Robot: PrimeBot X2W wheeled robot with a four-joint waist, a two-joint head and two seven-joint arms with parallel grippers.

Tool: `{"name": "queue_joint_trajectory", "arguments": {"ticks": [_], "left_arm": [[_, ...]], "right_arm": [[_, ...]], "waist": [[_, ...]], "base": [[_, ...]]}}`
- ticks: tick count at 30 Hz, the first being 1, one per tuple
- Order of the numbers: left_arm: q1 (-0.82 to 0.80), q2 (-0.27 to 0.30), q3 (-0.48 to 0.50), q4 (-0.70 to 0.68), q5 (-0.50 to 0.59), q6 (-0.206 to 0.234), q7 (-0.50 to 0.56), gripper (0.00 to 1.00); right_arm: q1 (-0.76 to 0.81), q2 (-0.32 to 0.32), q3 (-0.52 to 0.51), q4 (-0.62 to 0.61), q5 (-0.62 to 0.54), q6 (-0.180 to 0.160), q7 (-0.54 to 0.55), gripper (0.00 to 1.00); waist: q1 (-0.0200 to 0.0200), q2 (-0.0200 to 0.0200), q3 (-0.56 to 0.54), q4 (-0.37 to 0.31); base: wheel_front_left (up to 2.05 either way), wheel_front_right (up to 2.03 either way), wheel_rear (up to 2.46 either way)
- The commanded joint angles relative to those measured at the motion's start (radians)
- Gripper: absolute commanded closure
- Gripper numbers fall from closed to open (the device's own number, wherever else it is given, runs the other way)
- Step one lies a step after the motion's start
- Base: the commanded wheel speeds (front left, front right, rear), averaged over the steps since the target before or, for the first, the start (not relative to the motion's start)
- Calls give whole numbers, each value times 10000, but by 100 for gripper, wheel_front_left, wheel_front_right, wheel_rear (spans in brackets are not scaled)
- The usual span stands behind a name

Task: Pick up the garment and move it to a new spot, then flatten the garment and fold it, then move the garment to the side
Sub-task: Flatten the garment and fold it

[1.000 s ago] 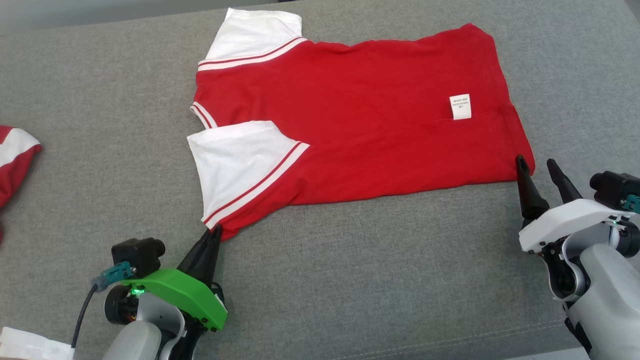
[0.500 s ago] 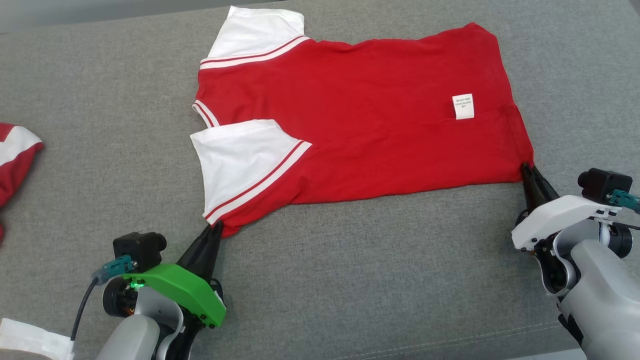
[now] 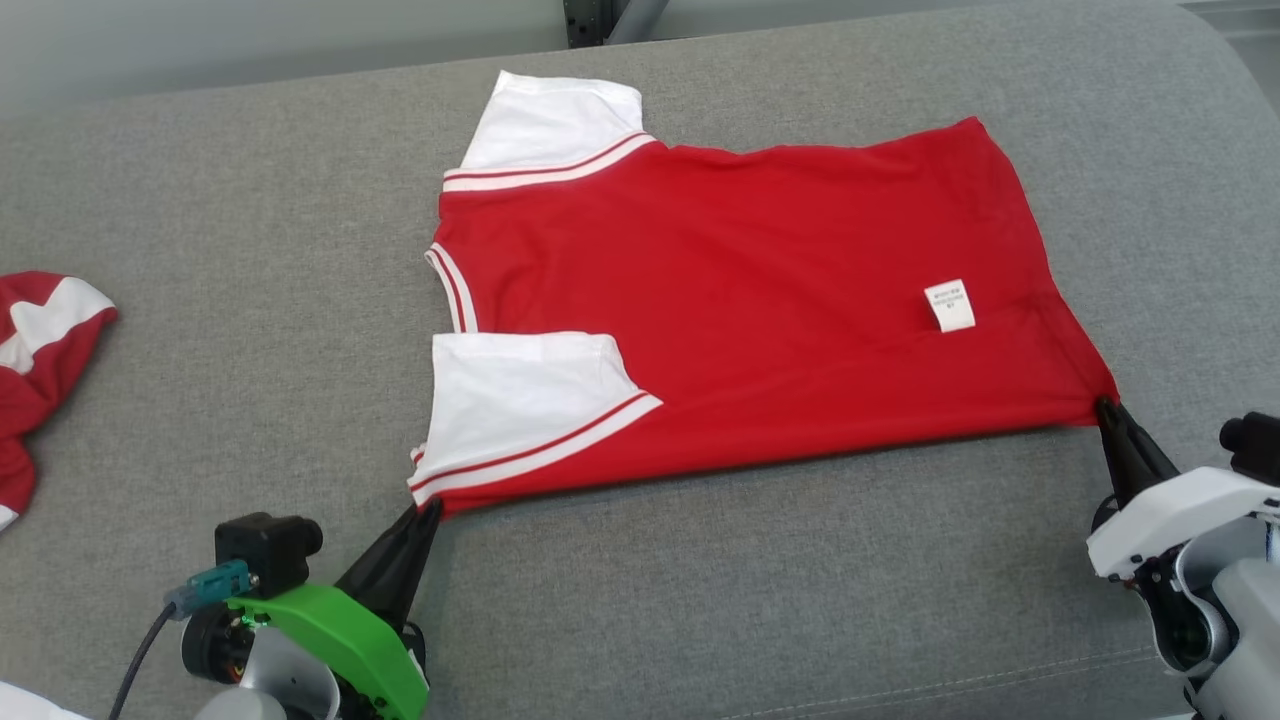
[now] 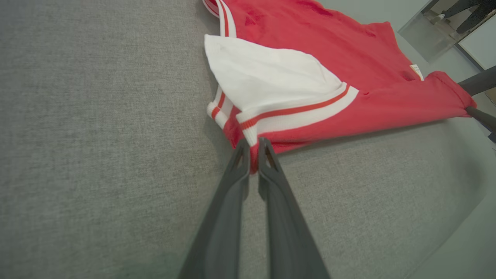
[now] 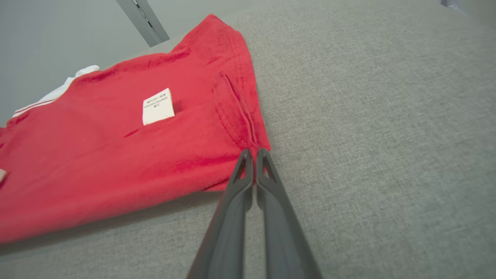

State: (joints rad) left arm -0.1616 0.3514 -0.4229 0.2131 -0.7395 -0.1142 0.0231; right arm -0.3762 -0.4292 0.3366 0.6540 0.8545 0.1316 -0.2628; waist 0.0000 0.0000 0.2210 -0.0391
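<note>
- far left, at the edge of the grey cushion [image 3: 230, 230], a bunched red-and-white cloth [image 3: 40, 340] lies well apart from the rest;
- the left gripper [image 3: 428, 508], green-shelled, is pinched tight on the near left corner of the shirt [image 3: 750, 330], just below the near white sleeve [image 3: 520, 400]; in the left wrist view red fabric is squeezed between its fingers [image 4: 236, 166];
- the shirt lies spread mid-cushion, collar left, hem right; its near edge runs taut between the two grippers, with shadow under it; a white label [image 3: 949, 304] sits near the hem;
- the right gripper [image 3: 1106, 408], white-shelled, is clamped on the near right hem corner.
</note>
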Motion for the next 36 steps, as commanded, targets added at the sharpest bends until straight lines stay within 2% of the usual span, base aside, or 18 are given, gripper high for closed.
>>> {"name": "queue_joint_trajectory", "arguments": {"ticks": [1, 13, 19, 22, 23, 24, 25, 31, 36], "left_arm": [[314, 185, 18, -189, -63, 38, 70, 100], [2336, 345, -310, -1906, -620, 427, 596, 100], [2687, 417, -313, -2346, -799, 612, 792, 100], [2659, 362, -361, -2272, -841, 675, 890, 100], [2639, 306, -392, -2230, -897, 703, 924, 88], [2633, 270, -387, -2197, -928, 736, 965, 47], [2627, 258, -384, -2182, -951, 761, 982, 0], [2604, 337, -82, -2463, -853, 1048, 696, 0], [1811, 471, 445, -2905, -825, 1257, 572, 0]], "right_arm": [[316, -199, 30, -111, 154, -19, -34, 100], [2063, -1004, -53, -1350, 355, -19, -34, 100], [2492, -1343, 84, -1593, 58, -19, -34, 100], [2451, -1269, 51, -1505, -35, -19, -34, 100], [2414, -1237, 30, -1455, -105, -19, -34, 81], [2358, -1181, -93, -1434, -140, -19, -34, 51], [2316, -1127, -238, -1451, -198, -19, -34, 0], [2528, -734, -1144, -2203, -690, -17, -34, 0], [2639, -362, -1398, -2841, -1088, -17, -34, 0]], "waist": [[0, 0, -83, 14], [0, 0, -107, 50], [0, 0, 61, 85], [0, 0, 86, 50], [0, 0, 63, 39], [0, 0, 32, 26], [0, 0, -3, 14], [0, 0, -161, -68], [0, 0, -160, -139]], "base": [[0, 0, 0], [0, 0, 0], [0, 0, 0], [0, 0, 0], [0, 0, 0], [0, 0, 0], [0, 0, 0], [0, 0, 0], [0, 0, 0]]}}
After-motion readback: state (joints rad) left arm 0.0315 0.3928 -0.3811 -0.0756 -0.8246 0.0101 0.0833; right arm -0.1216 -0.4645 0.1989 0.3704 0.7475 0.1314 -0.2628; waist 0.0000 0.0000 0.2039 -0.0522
